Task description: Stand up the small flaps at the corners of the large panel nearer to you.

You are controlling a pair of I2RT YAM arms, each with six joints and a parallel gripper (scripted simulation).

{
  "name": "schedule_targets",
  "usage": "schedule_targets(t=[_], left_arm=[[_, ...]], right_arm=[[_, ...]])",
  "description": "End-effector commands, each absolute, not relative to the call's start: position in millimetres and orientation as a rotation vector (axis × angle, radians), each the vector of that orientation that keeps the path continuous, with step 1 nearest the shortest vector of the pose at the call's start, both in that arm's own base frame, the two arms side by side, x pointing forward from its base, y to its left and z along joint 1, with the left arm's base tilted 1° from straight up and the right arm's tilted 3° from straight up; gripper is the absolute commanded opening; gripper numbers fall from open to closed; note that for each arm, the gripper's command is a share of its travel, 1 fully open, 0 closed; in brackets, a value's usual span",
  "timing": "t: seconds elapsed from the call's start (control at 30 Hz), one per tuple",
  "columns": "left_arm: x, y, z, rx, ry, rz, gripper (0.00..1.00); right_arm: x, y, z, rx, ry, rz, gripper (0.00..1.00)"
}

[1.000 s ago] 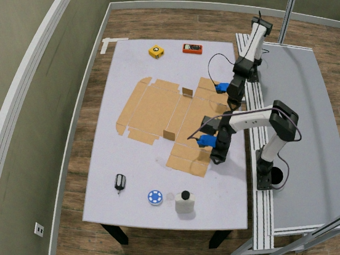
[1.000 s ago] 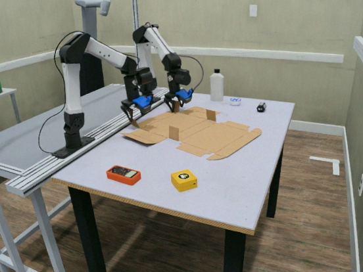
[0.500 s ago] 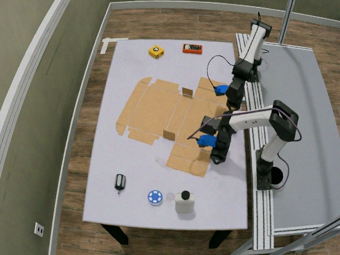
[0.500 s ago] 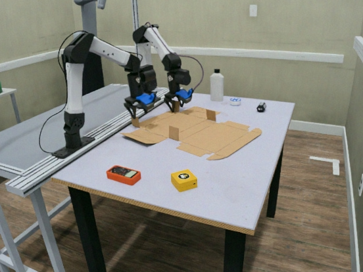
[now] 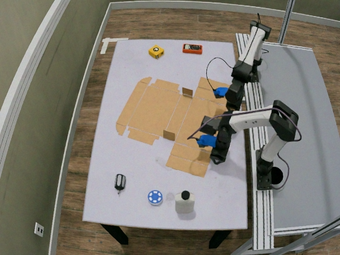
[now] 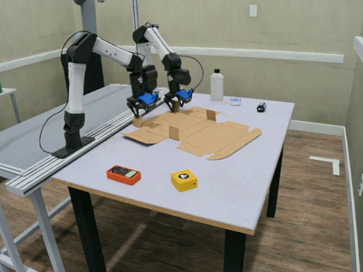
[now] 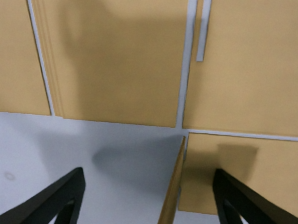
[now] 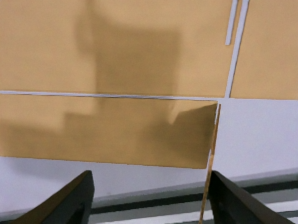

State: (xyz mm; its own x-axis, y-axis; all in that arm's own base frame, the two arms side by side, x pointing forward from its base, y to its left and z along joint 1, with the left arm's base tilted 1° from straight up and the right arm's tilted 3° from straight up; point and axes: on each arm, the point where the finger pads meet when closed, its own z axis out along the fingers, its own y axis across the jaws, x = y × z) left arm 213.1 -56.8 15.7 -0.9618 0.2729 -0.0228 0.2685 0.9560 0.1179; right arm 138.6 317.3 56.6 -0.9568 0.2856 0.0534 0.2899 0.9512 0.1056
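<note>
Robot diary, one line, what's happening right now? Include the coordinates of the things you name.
left gripper [image 5: 217,161] [image 6: 172,110] [image 7: 149,176]: open | right gripper [image 5: 233,108] [image 6: 137,115] [image 8: 150,180]: open | far flaps [image 5: 187,92] [image 6: 173,133]: both upright | near flaps [image 6: 137,122] [image 7: 172,187] [image 8: 212,150]: up, grippers there | lasting hold: cannot tell

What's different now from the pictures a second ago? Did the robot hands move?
The right gripper went up a little and moved slightly toward the left gripper. I can't tell if anything was let go. The left gripper and the flat cardboard box look the same.
</note>
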Motion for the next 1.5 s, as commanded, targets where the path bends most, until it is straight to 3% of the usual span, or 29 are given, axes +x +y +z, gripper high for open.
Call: schedule_targets(t=[0.0, 0.4, 0.8, 0.9, 1.0, 1.17, 1.47], left_arm=[[212, -55, 8, 0.418, 3.076, 0.210, 0.76], [212, -55, 8, 0.418, 3.076, 0.210, 0.76], [212, -55, 8, 0.418, 3.076, 0.210, 0.76], [212, -55, 8, 0.418, 3.076, 0.210, 0.76], [212, -55, 8, 0.418, 3.076, 0.210, 0.76], [212, -55, 8, 0.418, 3.076, 0.210, 0.76], [212, -55, 8, 0.418, 3.076, 0.210, 0.76]], right_arm=[[148, 329, 79, -0.471, -3.086, -0.278, 0.62], [150, 336, 59, -0.470, -3.084, -0.246, 0.48], [147, 336, 37, -0.469, -3.080, -0.211, 0.48], [149, 338, 50, -0.472, -3.086, -0.276, 0.48], [147, 340, 27, -0.466, -3.079, -0.207, 0.48], [152, 343, 51, -0.466, -3.090, -0.309, 0.48], [152, 343, 52, -0.467, -3.089, -0.305, 0.48]])
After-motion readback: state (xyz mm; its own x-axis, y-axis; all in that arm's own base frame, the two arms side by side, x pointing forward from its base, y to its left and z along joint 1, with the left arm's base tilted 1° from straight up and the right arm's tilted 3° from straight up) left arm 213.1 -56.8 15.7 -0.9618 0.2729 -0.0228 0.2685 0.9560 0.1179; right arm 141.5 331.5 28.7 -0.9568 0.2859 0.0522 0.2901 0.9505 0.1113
